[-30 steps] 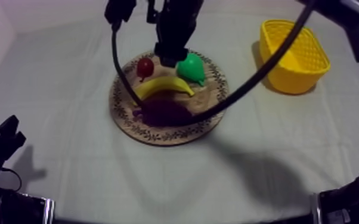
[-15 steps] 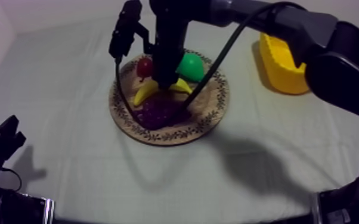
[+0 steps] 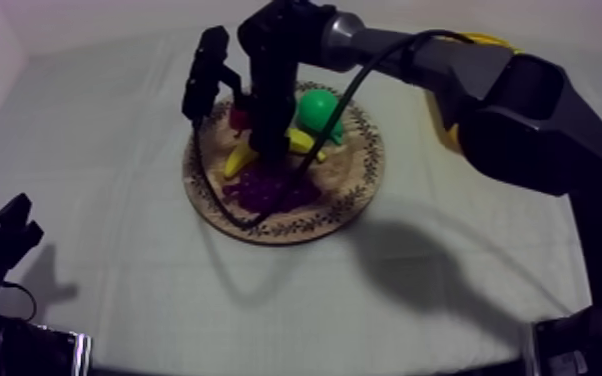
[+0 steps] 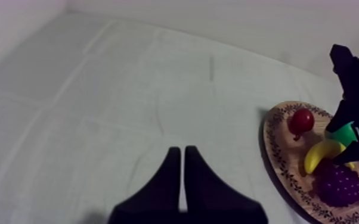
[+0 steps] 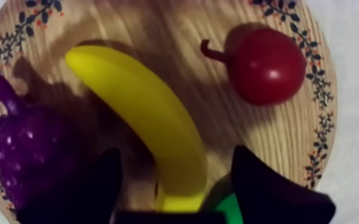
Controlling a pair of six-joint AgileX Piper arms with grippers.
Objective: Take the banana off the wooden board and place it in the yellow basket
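Right end effector (image 5: 176, 171) wide astride smooth, curved banana (image 5: 140, 113).

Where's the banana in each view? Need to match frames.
Top view: banana on the board, under the right gripper.
Left wrist view: banana between small red fruit and grapes.
Right wrist view: banana between the right gripper's open fingers.
Shared landmark: the small red fruit.
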